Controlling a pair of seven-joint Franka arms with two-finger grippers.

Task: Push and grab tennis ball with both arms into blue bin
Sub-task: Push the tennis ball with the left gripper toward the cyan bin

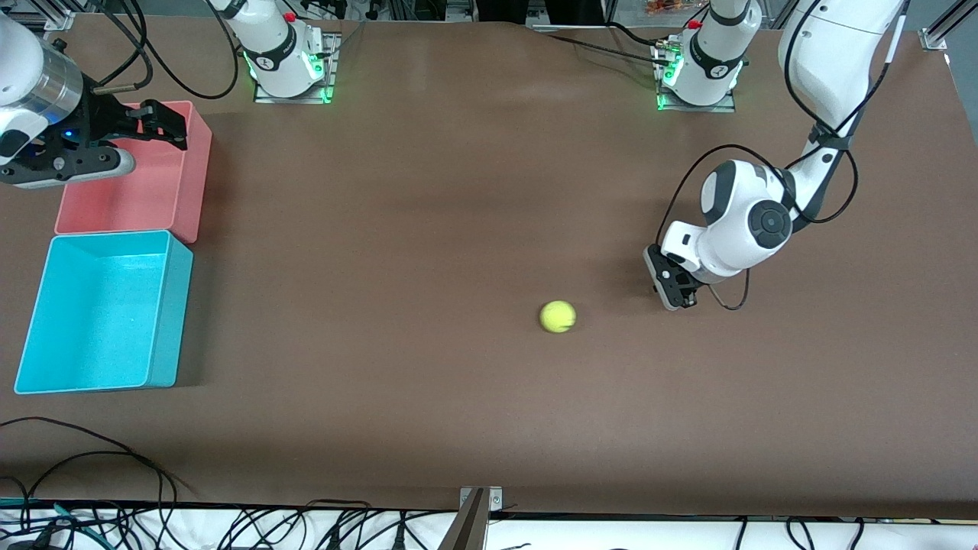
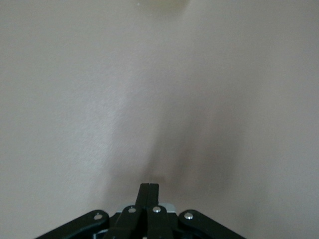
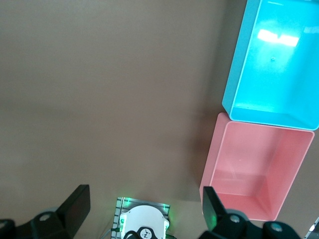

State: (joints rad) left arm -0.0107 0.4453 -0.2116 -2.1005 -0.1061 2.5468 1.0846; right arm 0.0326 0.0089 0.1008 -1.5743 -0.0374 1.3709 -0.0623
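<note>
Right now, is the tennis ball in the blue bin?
No, the tennis ball lies on the bare table, well apart from the blue bin.

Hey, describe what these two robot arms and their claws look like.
Both arms are glossy white with rounded joints, dark grey bands and looping black cables. Each base glows green. The left claw and right claw are black, two-fingered; the right wrist has a silver metal collar.

A small fuzzy yellow-green tennis ball (image 1: 558, 316) rests on the brown table, toward the left arm's end. The bright cyan-blue rectangular plastic bin (image 1: 170, 321) stands upright, empty, at the right arm's end.
</note>
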